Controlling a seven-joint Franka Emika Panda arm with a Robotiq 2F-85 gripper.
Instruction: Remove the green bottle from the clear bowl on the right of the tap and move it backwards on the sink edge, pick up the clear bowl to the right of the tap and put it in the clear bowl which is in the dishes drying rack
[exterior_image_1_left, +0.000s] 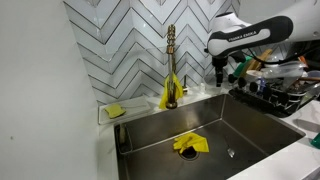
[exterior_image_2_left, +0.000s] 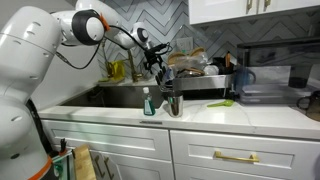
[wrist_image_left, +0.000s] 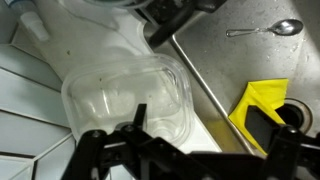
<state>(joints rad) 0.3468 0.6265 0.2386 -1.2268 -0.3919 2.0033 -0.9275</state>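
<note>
In the wrist view the clear bowl (wrist_image_left: 128, 98) lies empty on the white sink edge (wrist_image_left: 95, 45), right beside the steel basin. My gripper (wrist_image_left: 205, 150) hangs open just above it. One dark finger (wrist_image_left: 140, 115) is over the bowl's near rim and the other finger (wrist_image_left: 275, 140) is over the basin side. Nothing is held. In an exterior view the gripper (exterior_image_1_left: 218, 72) hovers to the right of the brass tap (exterior_image_1_left: 171, 55), and a patch of bright green shows just behind it toward the black drying rack (exterior_image_1_left: 282, 95).
A yellow cloth (exterior_image_1_left: 190, 143) lies in the basin near the drain, also seen as the yellow cloth (wrist_image_left: 262, 108). A spoon (wrist_image_left: 265, 29) rests on the basin floor. A yellow sponge (exterior_image_1_left: 115, 110) sits on the ledge left of the tap. The chevron-tiled wall stands close behind.
</note>
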